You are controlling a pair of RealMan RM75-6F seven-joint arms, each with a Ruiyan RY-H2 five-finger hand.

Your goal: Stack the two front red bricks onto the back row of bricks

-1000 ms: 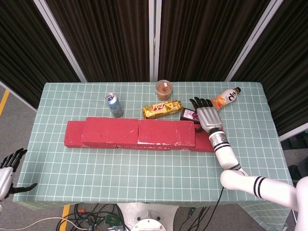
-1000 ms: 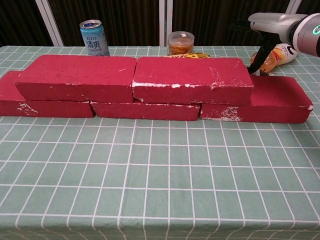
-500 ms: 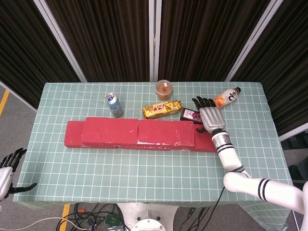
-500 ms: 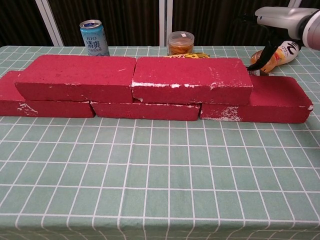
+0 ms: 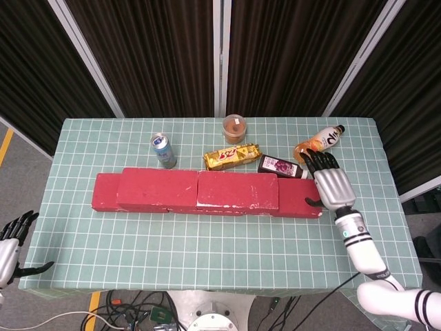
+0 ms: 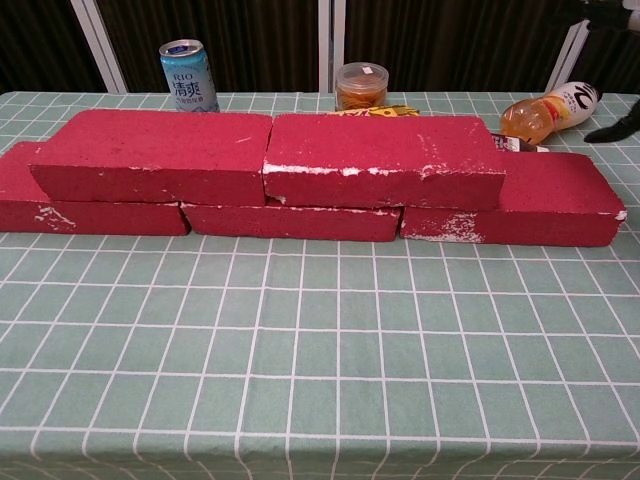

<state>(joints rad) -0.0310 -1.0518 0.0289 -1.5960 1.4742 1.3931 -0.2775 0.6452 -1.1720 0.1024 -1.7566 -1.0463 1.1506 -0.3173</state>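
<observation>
Bricks: we are judging the upper red bricks (image 5: 200, 188) heavy, rigid, best gripped across long sides; right hand (image 5: 332, 184) hovering spread, empty.

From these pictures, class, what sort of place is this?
Probably a robot lab or test booth: a table under a green grid cloth, dark curtain panels behind it, loose cables on the floor, and red bricks as practice props.

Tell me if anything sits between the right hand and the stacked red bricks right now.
Nothing visible does. The right hand hangs just off the right end of the bottom brick row, holding nothing. The dark bottle and orange bottle lie behind, not between.
</observation>
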